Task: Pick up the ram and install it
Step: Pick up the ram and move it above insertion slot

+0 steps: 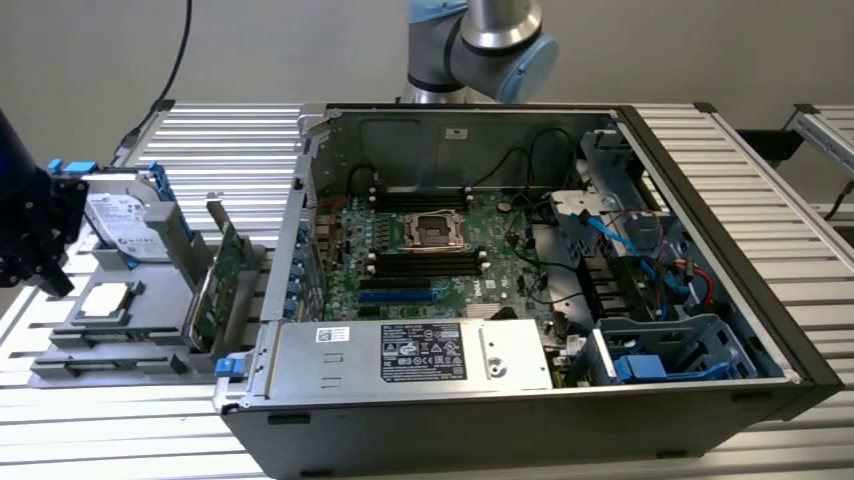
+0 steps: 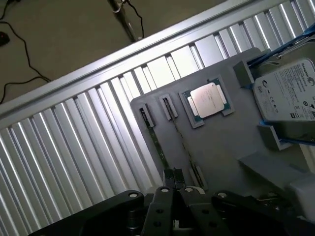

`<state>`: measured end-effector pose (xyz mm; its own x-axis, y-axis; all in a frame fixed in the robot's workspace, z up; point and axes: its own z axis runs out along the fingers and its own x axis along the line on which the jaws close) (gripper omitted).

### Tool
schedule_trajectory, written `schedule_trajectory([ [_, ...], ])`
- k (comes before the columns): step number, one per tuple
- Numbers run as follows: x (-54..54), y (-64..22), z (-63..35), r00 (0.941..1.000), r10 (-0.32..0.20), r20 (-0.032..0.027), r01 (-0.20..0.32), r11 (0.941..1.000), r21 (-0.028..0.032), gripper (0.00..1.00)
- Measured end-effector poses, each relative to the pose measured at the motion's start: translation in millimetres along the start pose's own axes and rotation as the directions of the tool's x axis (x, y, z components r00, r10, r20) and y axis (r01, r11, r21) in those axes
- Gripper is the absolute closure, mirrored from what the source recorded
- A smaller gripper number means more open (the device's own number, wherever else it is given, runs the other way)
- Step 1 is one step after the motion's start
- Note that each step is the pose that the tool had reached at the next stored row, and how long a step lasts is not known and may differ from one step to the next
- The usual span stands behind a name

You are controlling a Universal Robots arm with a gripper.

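The ram [image 2: 155, 140] is a thin dark stick standing on edge in a slot of the grey holder tray [image 2: 216, 147]. A second like stick [image 2: 181, 140] stands in the slot beside it. My gripper [image 2: 173, 175] is shut, and I see nothing between its fingers. It hovers over the tray, with its tips near one end of the two sticks. In the exterior view the gripper [image 1: 38, 245] hangs at the far left, above the tray [image 1: 80, 350]. The motherboard [image 1: 427, 250], with its black slots [image 1: 424, 266], lies inside the open computer case [image 1: 694, 250].
The tray also holds a square silver processor chip [image 2: 207, 100], a hard drive [image 2: 290, 93] in a blue-edged cradle, and a wider green circuit card [image 1: 220, 290] standing upright by the case wall. The case holds a power supply [image 1: 414, 352], cables and a drive cage. Everything rests on a slatted aluminium table [image 1: 227, 150].
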<state>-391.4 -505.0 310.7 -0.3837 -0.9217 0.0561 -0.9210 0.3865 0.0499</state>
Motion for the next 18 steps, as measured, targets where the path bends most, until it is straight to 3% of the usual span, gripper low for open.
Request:
schedule_trajectory([
  [4, -0.2, -0.2, 3.4, 0.9973, -0.073, -0.0039, 0.073, 0.9973, 0.0039, 0.89],
  [9, -0.5, -0.4, 8.0, 0.9866, -0.163, -0.0090, 0.163, 0.9866, 0.0084, 0.89],
  [14, -0.7, -0.6, 12.8, 0.9678, -0.251, -0.0144, 0.252, 0.9677, 0.0125, 0.89],
  [18, -0.9, -0.8, 16.7, 0.9467, -0.322, -0.0192, 0.322, 0.9466, 0.0154, 0.89],
])
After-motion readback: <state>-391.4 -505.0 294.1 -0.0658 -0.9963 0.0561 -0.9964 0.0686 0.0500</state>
